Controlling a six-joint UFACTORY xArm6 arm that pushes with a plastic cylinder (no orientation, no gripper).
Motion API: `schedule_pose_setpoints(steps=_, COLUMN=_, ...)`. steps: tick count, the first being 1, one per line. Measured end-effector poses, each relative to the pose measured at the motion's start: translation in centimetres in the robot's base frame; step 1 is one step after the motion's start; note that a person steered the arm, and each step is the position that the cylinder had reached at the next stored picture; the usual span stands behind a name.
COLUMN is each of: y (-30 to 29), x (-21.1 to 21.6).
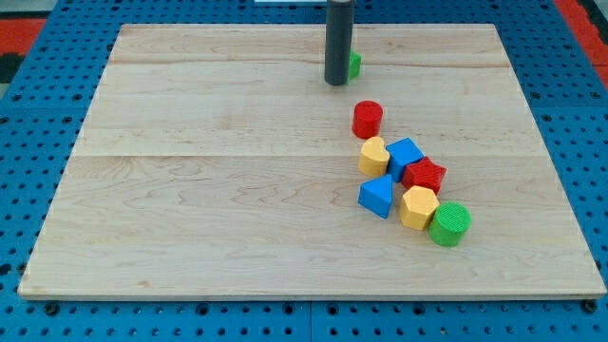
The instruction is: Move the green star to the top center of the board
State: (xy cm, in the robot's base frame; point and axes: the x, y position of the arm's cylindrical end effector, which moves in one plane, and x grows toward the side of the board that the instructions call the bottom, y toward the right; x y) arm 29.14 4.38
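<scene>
My tip [336,83] rests on the wooden board [190,190] at the far centre; it is a plain rod with nothing to open or close, and it grips nothing. The green star [354,65] sits just right of it, mostly hidden behind the rod, seemingly touching. Nearer, right of centre, a red cylinder [368,119] stands alone, then a cluster: yellow block [373,155], blue cube [406,155], red star [425,175], blue triangular block [376,197], yellow hexagon [418,206], green cylinder [450,223].

Bright, even overhead light, soft short shadows under blocks, sharp focus — no glare, mild edge blur
</scene>
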Motion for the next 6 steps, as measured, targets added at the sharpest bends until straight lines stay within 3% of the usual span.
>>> schedule_pose_setpoints(steps=2, y=6.6, x=-0.1)
schedule_pose_setpoints(steps=3, y=4.2, x=-3.9)
schedule_pose_setpoints(steps=4, y=0.4, x=-5.1)
schedule_pose_setpoints(steps=5, y=2.1, x=-2.7)
schedule_pose_setpoints(steps=6, y=-1.8, x=-2.1)
